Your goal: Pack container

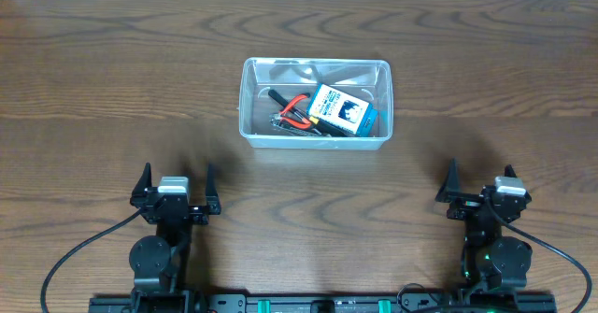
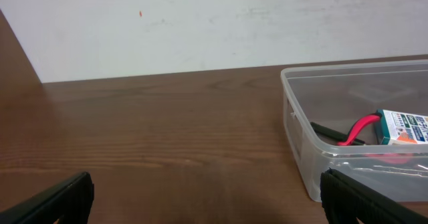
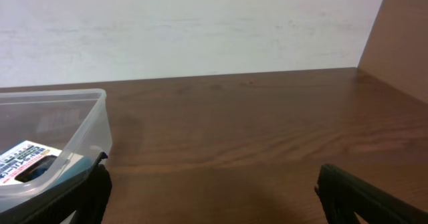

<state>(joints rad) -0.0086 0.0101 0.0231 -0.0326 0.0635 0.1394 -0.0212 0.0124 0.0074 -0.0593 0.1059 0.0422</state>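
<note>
L gripper point(image 1: 177, 171), R gripper point(image 1: 479, 171) spread; container point(image 1: 316, 62) w/ box point(image 1: 341, 110), red tool point(image 1: 297, 107) (pliers?) clearest overhead.

1. A dark brown wooden table point(image 1: 112, 89) with wavy grain fills every view and meets a white wall at its far edge.
2. Directly on it, near the middle, a clear, see-through plastic rectangular container point(image 1: 318, 146) with rounded corners and a rim stands upright.
</note>
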